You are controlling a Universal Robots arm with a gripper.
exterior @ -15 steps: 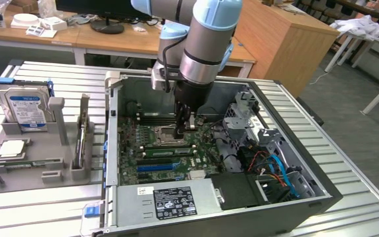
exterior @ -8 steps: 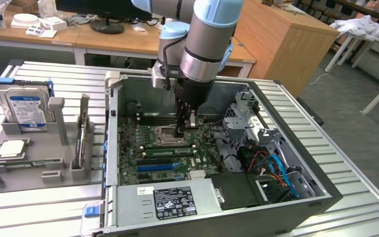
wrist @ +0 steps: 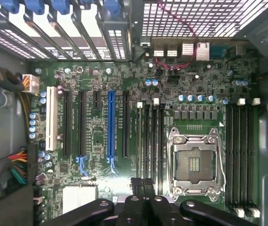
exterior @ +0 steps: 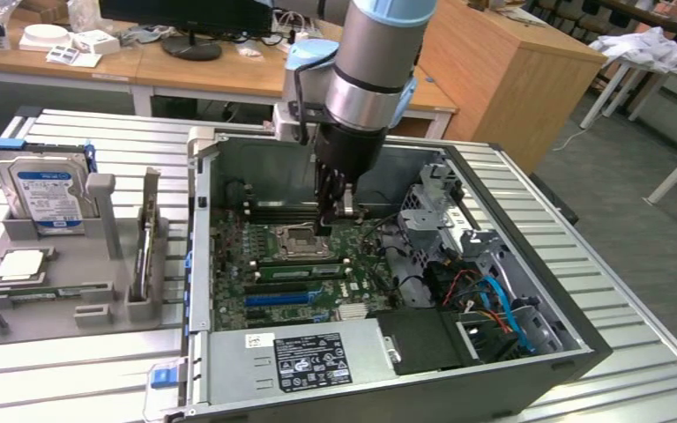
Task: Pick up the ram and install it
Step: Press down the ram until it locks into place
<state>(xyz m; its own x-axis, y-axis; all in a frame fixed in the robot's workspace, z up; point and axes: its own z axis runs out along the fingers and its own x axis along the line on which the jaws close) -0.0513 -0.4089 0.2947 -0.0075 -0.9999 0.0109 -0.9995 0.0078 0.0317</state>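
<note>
My gripper (exterior: 342, 214) hangs inside the open computer case, low over the motherboard (exterior: 256, 304) beside the empty CPU socket (exterior: 295, 238). In the wrist view the gripper (wrist: 142, 182) has its fingers pressed together, with nothing visible between them. It lines up with the bank of memory slots (wrist: 151, 141) between the socket (wrist: 195, 162) and the expansion slots. A green ram stick (exterior: 300, 270) sits along that bank in the exterior view. In the wrist view it is a thin pale strip (wrist: 139, 141) in the outermost slot. Another green stick (exterior: 45, 290) lies in the grey fixture outside the case.
The grey fixture (exterior: 103, 211) on the exterior view's left also holds a blue-labelled hard drive (exterior: 47, 189), a processor (exterior: 24, 264) and an upright card (exterior: 148, 238). Inside the case, a power supply (exterior: 315, 359), a drive cage (exterior: 433, 207) and cables (exterior: 492, 304) crowd the motherboard.
</note>
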